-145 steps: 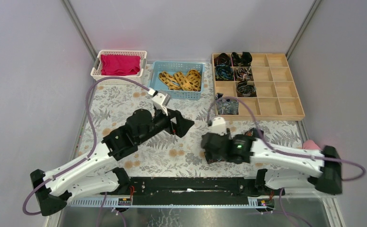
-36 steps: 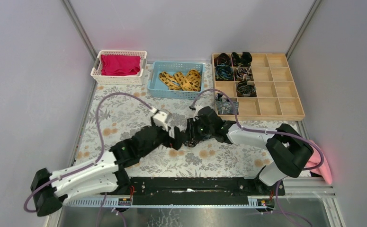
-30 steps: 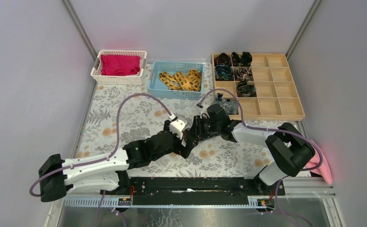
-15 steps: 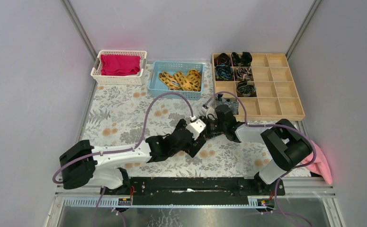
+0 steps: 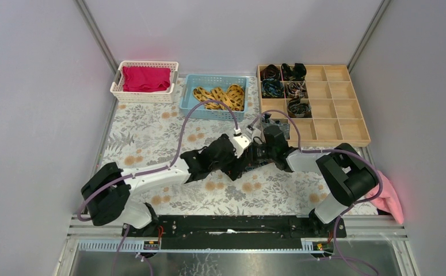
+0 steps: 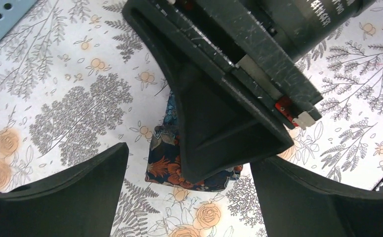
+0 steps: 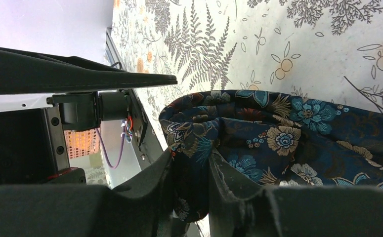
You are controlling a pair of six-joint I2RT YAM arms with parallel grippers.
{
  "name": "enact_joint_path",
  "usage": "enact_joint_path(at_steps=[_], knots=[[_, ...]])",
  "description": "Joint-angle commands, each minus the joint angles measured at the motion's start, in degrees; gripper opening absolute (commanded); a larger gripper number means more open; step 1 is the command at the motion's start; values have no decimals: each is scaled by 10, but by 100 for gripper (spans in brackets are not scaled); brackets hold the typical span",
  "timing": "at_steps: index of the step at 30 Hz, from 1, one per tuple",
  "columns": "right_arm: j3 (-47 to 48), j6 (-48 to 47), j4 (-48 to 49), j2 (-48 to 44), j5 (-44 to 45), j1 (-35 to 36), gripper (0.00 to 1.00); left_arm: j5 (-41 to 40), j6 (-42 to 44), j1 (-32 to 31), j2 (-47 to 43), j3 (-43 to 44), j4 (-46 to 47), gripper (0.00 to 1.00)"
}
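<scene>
Dark blue floral fabric [image 7: 278, 138] is pinched between the closed fingers of the right gripper [image 7: 191, 177]; the left gripper [image 6: 189, 163] is spread wide just above it.

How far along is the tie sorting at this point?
Done: six compartments of the wooden organizer hold rolled ties. In hand: the right fingers are shut on a navy floral tie, and the left fingers are open, facing it. Left: yellow ties lie in the blue basket, and many compartments are empty.
</scene>
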Motion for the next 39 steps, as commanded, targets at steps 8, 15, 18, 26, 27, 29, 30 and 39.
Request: enact_joint_path(at_steps=[8,15,18,26,27,29,30,39], knots=[[2,-2,9,6,-42,-1,13,139,15,15,55,8,46,99],[1,-11,-14,-12,-35,-2,13,125,8,16,87,3,46,99],[-2,-11,-17,-10,-36,-3,12,122,1,15,114,13,43,99],[-28,4,19,-9,-49,-19,12,69,-3,17,154,27,21,99],[-30,3,17,-12,-50,-25,12,60,-2,19,155,27,20,99],[-31,-2,5,-21,-51,-35,13,58,0,22,160,29,17,99],[-30,-7,-2,-26,-51,-39,13,56,1,23,163,31,14,98],[-16,-39,-68,-30,-32,-52,14,42,12,42,184,59,2,87]])
